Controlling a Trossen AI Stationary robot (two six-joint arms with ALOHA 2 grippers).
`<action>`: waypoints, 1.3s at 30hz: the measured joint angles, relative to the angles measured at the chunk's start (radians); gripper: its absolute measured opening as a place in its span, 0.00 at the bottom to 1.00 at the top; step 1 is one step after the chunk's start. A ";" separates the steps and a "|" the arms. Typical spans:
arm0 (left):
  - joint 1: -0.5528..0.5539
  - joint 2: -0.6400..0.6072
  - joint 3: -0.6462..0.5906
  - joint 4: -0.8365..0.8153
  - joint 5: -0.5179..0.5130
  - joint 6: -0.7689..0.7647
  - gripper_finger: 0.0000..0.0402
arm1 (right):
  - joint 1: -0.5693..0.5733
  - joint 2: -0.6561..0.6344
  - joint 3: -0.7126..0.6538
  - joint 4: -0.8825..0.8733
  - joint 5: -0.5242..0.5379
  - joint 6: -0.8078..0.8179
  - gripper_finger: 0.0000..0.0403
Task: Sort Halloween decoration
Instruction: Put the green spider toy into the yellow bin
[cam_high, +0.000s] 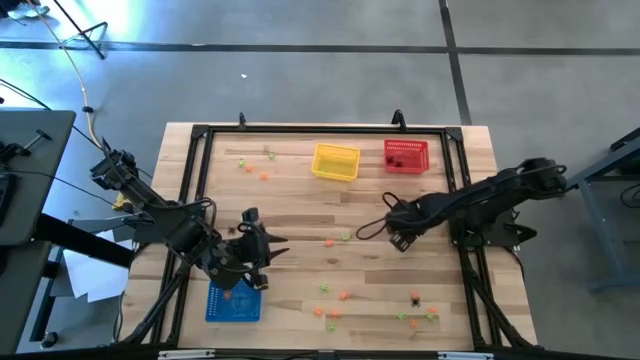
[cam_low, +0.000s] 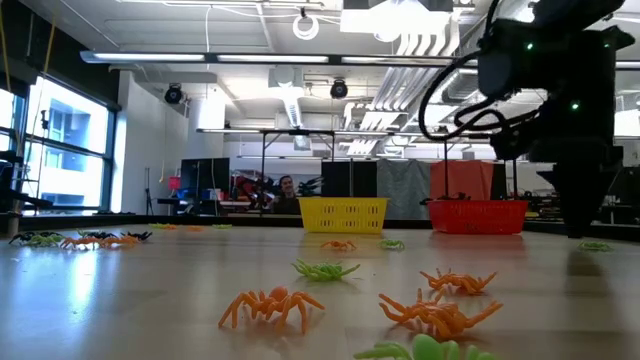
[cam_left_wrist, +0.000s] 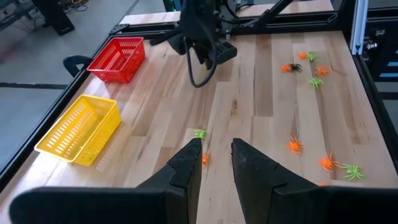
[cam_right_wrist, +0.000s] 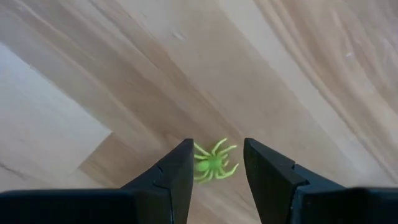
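Light green plastic spider (cam_right_wrist: 214, 165) partly hidden between right gripper's (cam_right_wrist: 216, 163) dark fingers, bottom centre of right wrist view; another green spider (cam_low: 425, 349) cut by low view's bottom edge; red mesh basket's (cam_high: 405, 156) dark contents too small to identify, upper right of high view.

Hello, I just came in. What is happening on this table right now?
Two robot arms are sorting small plastic spiders into mesh baskets on a wooden table. The right hand hangs open above a light green spider that lies on the wood between its fingers, not yet gripped. The left hand is near the blue basket, open, with nothing between its fingers. The yellow basket and the red basket stand at the far edge. Many orange, green and black spiders are not yet sorted.
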 joint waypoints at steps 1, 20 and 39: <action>-0.001 0.000 0.000 -0.001 0.000 0.000 0.18 | -0.008 0.012 0.000 0.001 -0.010 -0.012 0.34; -0.017 0.000 0.000 -0.031 0.000 0.001 0.18 | -0.034 0.070 0.003 -0.013 -0.075 -0.044 0.34; -0.017 0.000 0.000 -0.031 0.000 -0.008 0.18 | -0.005 -0.038 -0.001 -0.052 -0.161 0.005 0.34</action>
